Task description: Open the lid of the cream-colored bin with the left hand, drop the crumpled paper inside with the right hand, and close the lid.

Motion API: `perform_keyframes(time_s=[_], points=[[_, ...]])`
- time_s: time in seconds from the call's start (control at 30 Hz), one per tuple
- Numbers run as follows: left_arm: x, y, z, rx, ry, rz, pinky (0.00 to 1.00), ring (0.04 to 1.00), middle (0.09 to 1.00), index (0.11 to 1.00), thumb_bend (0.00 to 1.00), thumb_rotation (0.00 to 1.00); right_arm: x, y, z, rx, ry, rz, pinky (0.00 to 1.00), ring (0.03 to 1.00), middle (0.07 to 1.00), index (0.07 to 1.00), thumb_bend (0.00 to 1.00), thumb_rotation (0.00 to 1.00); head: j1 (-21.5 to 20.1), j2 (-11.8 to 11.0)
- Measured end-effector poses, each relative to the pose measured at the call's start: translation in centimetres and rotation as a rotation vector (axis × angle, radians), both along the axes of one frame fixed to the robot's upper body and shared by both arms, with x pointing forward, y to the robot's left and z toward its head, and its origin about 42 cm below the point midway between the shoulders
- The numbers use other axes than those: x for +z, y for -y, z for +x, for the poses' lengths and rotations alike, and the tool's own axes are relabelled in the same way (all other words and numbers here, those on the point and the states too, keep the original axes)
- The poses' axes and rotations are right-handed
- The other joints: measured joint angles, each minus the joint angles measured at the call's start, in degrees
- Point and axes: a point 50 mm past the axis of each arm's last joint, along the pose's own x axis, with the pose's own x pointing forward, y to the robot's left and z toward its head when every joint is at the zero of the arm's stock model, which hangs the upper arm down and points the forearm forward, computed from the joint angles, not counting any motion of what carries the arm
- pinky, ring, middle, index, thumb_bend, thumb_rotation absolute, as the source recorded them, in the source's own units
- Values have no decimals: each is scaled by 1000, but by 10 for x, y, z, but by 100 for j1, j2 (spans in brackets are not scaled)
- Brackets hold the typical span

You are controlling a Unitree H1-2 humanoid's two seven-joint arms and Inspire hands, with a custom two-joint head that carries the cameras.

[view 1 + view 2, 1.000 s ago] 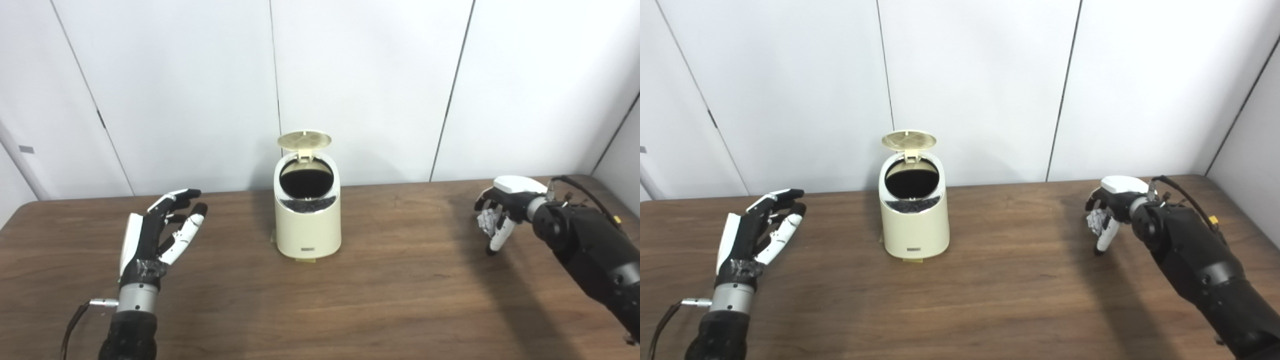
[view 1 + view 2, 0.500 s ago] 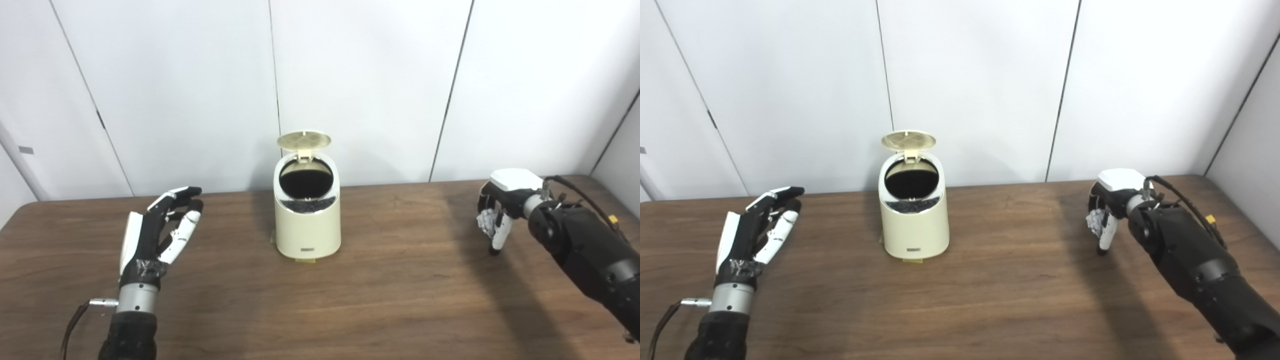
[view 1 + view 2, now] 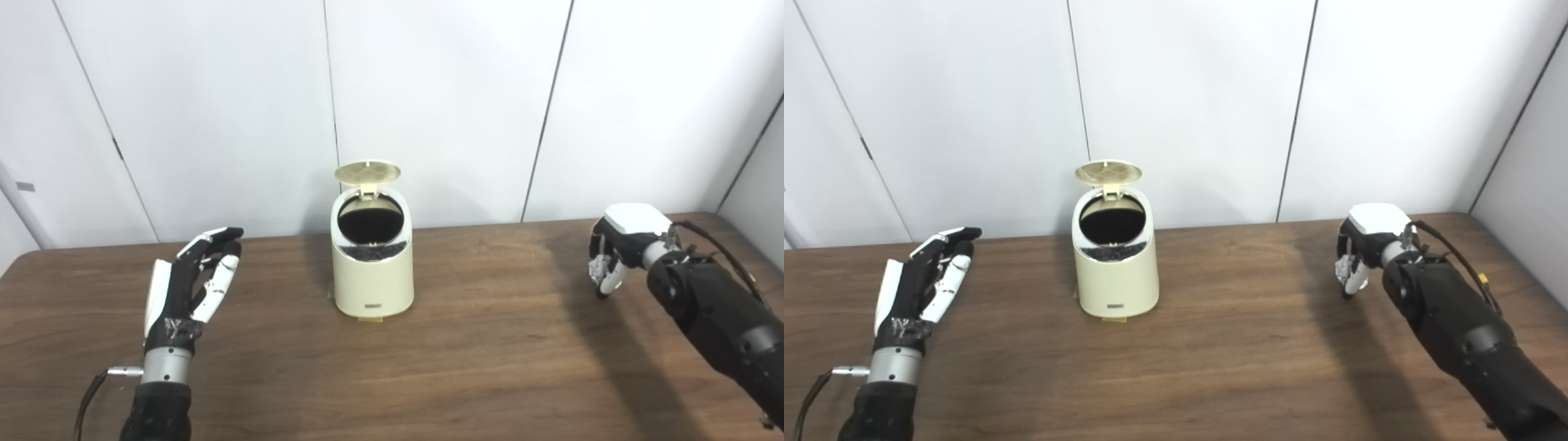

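While the right hand (image 3: 614, 255) is closed on the crumpled paper (image 3: 597, 267) well right of the cream-colored bin (image 3: 372, 269), whose lid (image 3: 367, 172) stands open, a loose grasp may drop the paper onto the worktop (image 3: 478, 361); the left hand (image 3: 190, 282) hangs empty, fingers apart.

The paper (image 3: 597, 267) shows only as a pale crumpled edge between the curled fingers of the right hand (image 3: 614, 248); most of it is hidden. The inside of the bin (image 3: 372, 269) is a dark hole, its contents unreadable. The small label low on the bin's front is too small to read. Both arms are cut off by the bottom edge, and the tabletop (image 3: 465, 373) by the sides.
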Motion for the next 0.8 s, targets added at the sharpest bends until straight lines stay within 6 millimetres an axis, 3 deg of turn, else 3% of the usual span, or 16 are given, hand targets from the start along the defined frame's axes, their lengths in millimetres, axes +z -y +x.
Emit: perform_keyframes(time_s=[0.2, 0.3, 0.4, 0.47, 0.67, 0.8], points=[[0, 0, 0, -1, 0, 2, 711, 784, 792, 751, 501, 780, 2, -1, -1, -5, -9, 17, 318, 375, 473, 530, 515, 0, 9, -9], [0, 0, 0, 0, -2, 1, 698, 784, 794, 752, 507, 781, 6, -9, -4, 31, -10, 26, 261, 364, 451, 527, 516, 0, 9, -9], [-2, 0, 0, 1, -9, 1, 728, 788, 798, 749, 470, 908, 20, -34, -9, 120, 3, -12, 175, 260, 467, 490, 530, 0, 26, -9], [-3, 0, 1, -1, -13, 1, 761, 801, 802, 752, 487, 983, 32, -49, -13, 171, 22, -17, 204, 290, 420, 493, 529, 0, 44, -18], [-5, -3, 1, 3, -24, 9, 757, 811, 808, 770, 493, 986, 62, -86, -27, 258, 24, 46, 311, 389, 433, 502, 528, 0, 61, -35], [-11, -4, 2, 5, -55, 11, 775, 826, 827, 788, 505, 971, 80, -110, -34, 306, 27, 82, 269, 344, 409, 505, 526, 0, 44, -44]])
